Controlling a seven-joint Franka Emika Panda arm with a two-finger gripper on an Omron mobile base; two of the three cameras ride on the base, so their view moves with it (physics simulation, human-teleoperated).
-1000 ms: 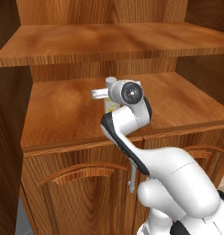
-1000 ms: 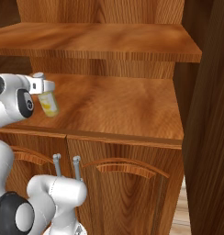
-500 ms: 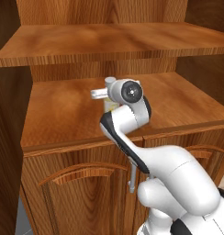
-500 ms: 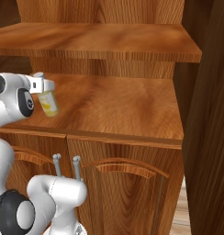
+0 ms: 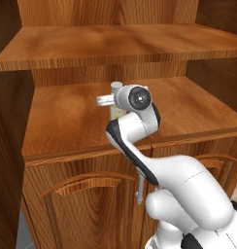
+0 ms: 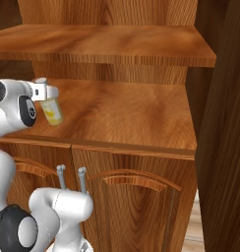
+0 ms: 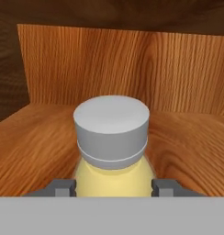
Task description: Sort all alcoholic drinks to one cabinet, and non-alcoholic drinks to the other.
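The cabinet (image 6: 141, 113) lies all round the tool (image 7: 114, 187), its lower shelf board just under it, back wall ahead. The risk, I'd say, is a tilted release: let go off-level and the plump juice bottle (image 6: 52, 111) could topple and roll off the front edge. The bottle sits between the half-open fingers (image 7: 63, 187), which flank its shoulders under the grey cap (image 7: 111, 130); whether they press it, I can't tell.
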